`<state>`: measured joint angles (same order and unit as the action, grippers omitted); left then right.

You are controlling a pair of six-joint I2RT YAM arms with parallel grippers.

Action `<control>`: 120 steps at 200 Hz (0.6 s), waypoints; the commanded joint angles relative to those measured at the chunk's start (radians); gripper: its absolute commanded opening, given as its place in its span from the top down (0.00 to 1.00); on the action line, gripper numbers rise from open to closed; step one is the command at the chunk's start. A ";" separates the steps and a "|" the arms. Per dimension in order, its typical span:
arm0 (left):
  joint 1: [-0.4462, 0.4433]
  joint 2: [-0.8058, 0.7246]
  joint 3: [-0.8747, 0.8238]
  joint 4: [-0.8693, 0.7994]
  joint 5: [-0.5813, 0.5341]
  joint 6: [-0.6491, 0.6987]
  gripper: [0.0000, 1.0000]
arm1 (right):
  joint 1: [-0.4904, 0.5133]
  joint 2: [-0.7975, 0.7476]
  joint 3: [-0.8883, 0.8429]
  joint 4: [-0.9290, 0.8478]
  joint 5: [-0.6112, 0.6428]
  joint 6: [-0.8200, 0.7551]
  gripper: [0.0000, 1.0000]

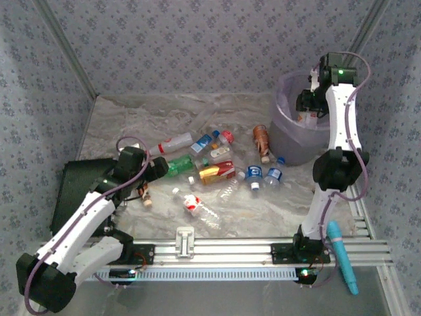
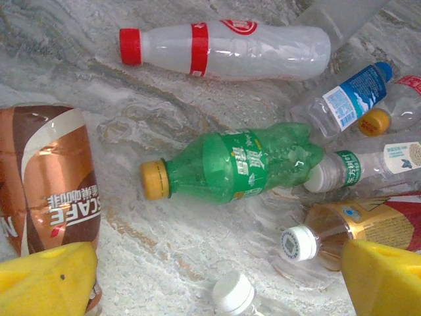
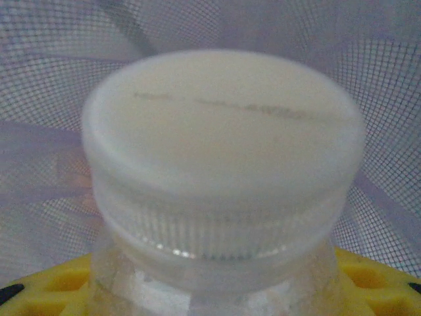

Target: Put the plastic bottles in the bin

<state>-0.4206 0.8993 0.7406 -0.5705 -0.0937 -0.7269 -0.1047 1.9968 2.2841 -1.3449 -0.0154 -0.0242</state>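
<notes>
- Top external: the right gripper (image 1: 306, 102) hangs over the mouth of the bin (image 1: 284, 141). Its load sits directly below the jaws and inside the rim. The left gripper (image 1: 158, 168) is much the nearer arm to the loose bottles, with the green bottle (image 1: 177, 166) just ahead of its jaws.
- Left wrist: the left gripper (image 2: 217, 283) has its jaws spread wide and holds nothing. The green bottle (image 2: 237, 164) lies ahead of the jaws, its long axis running from one finger's side to the other, with the yellow cap towards the left finger. Pinching its body would likely need a wrist turn. A brown coffee bottle (image 2: 59, 187) lies beside that finger.
- Right wrist: the right gripper (image 3: 217, 289) pinches the clear white-capped bottle (image 3: 223, 138) by the body, with the cap pointing back towards the wrist. The bin's mesh wall (image 3: 385, 66) rises behind, so letting go should drop it in.
</notes>
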 commanded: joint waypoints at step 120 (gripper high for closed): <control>0.077 -0.016 -0.030 -0.168 -0.030 0.064 0.04 | 0.040 0.175 0.054 0.046 0.060 -0.071 0.47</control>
<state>-0.3550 0.8974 0.7357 -0.6861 -0.0982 -0.6735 -0.0750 2.1502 2.3756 -1.3022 0.0521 -0.0589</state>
